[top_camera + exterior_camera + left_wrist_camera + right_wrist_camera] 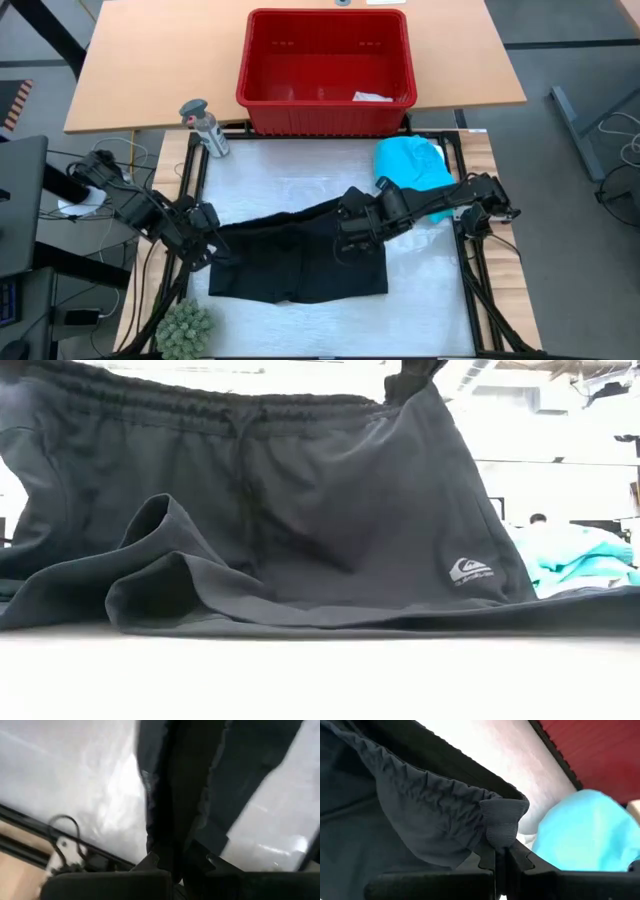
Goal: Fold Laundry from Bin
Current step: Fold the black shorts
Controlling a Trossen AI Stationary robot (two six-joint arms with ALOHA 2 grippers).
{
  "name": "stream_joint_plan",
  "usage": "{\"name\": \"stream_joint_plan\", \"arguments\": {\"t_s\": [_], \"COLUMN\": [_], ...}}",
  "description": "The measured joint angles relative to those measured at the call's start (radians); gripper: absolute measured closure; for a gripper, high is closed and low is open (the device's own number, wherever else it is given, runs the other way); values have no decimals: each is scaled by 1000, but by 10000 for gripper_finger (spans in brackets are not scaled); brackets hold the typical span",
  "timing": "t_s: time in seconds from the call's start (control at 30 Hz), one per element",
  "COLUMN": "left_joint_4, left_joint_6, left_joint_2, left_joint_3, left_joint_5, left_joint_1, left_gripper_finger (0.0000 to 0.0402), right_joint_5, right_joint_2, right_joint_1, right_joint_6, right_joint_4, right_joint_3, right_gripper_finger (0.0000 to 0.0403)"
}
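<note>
Black shorts (300, 262) lay at table (300, 180) centre; left claw (207, 243) at 9 o'clock and right claw (347, 228) at 3 o'clock each clamped the waistband.

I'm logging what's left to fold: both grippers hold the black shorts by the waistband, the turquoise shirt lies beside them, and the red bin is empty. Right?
Not quite. The high view shows the red bin still holds a small pale piece. The rest stands: left gripper and right gripper hold the black shorts; turquoise shirt beside them.

A robotics lab or workshop — a wooden bench (150, 60) on bare grey flooring, loose cables (85, 160) at nine o'clock, a metal stand (580, 120) at three o'clock — bright open hall behind.
</note>
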Motion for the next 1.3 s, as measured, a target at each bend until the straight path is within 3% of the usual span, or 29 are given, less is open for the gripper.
{"name": "stream_joint_plan", "arguments": {"t_s": [0.17,0.6,0.73,1.03,1.3], "left_joint_4": [-18,156,207,337,348], "left_joint_6": [61,277,342,653,798], "left_joint_2": [-46,-136,-141,-156,-156], "left_joint_3": [-39,-346,-381,-382,-328], "left_joint_5": [-182,-301,-324,-262,-224], "left_joint_1": [71,389,454,572,672], "left_gripper_finger": [402,401,388,266,130], "right_joint_5": [19,-38,-93,-199,-219], "right_joint_2": [11,140,159,162,18], "right_joint_1": [-95,-384,-455,-563,-570], "right_joint_6": [-133,-375,-454,-586,-669], "right_joint_4": [13,141,183,216,272], "right_joint_3": [-2,-3,-3,-2,-3], "right_gripper_finger": [371,371,317,166,149]}}
